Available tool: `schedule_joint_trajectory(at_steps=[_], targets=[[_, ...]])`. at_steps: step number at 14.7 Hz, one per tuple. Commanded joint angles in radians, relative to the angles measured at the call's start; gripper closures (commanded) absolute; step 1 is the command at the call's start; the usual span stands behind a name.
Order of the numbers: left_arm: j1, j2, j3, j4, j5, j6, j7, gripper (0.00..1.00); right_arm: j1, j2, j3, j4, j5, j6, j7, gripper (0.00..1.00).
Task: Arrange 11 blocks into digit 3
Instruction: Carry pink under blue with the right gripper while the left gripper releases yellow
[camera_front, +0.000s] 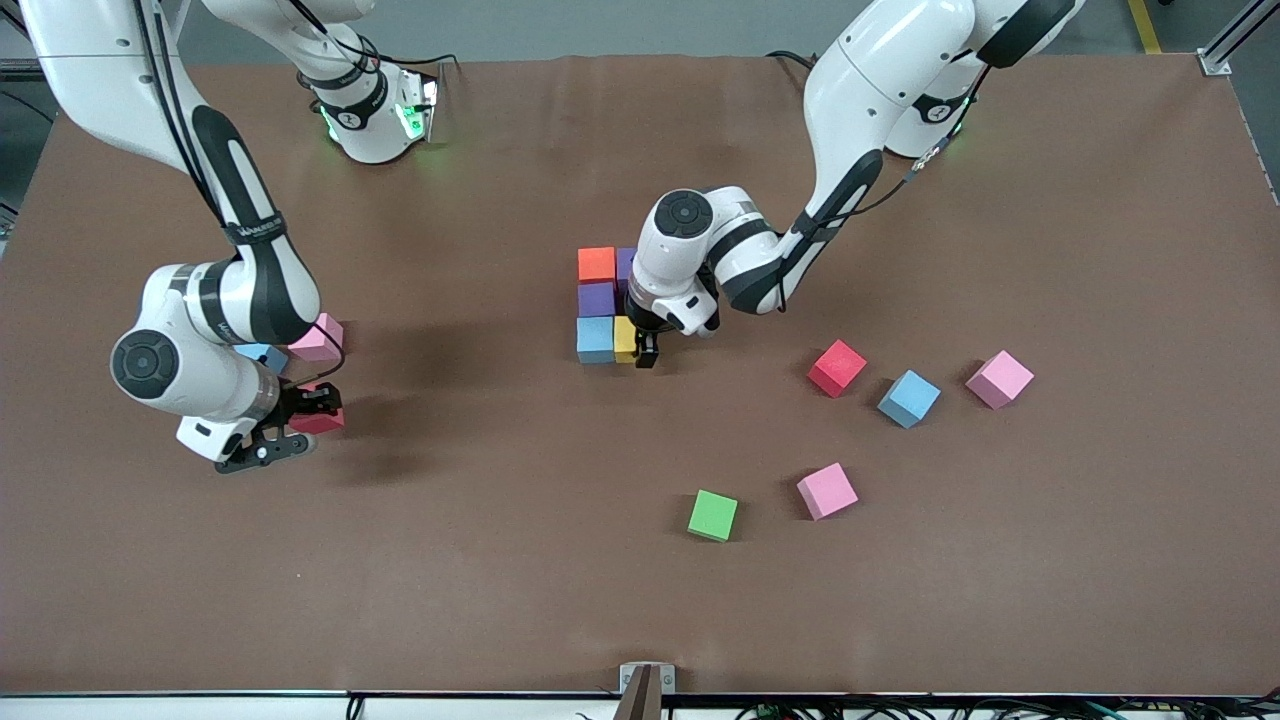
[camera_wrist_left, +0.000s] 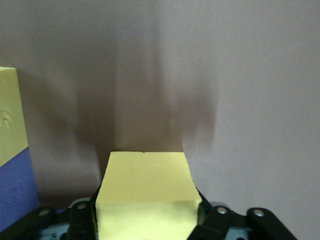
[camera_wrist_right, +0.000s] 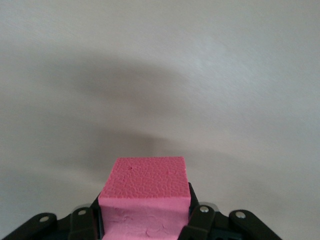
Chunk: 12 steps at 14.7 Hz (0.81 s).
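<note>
We see the left pincer (camera_front: 647, 352) letting go of a yellow block (camera_wrist_left: 147, 192), low at the surface (camera_front: 520, 560), with another yellow block (camera_front: 625, 338) just beside it. That one belongs to a cluster in the middle of the surface: a light blue block (camera_front: 595, 339) touches it, a purple block (camera_front: 596, 298) sits just above the blue one in the front view, and an orange block (camera_front: 597, 264) lies farther still from the front camera, with a second purple block (camera_front: 626, 266) beside it, partly hidden by the arm. Toward the right arm's end, the right pincer (camera_front: 305, 408) grips a deep pink block (camera_wrist_right: 145, 195); a pale pink block (camera_front: 318, 338) and a blue block (camera_front: 262, 354) lie close by. Loose toward the left arm's end we find a red block (camera_front: 836, 367), a light blue cube (camera_front: 909, 398), a pink cube (camera_front: 999, 379), another pink cube (camera_front: 827, 490) and a green block (camera_front: 713, 515), all apart from one another.
</note>
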Motion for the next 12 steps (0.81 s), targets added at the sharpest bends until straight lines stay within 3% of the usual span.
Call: schedule_joint_trajectory(at_steps=[1,12], targets=[[-0.013,0.021,0.015,0.009,0.029,0.022,-0.032,0.00,0.054,0.048,-0.002,0.089,0.018,-0.054,0.078,0.68],[-0.004,-0.057,0.008,0.009,0.032,-0.041,-0.025,0.00,0.354,0.206,-0.002,0.292,0.111,-0.072,0.503,0.68]])
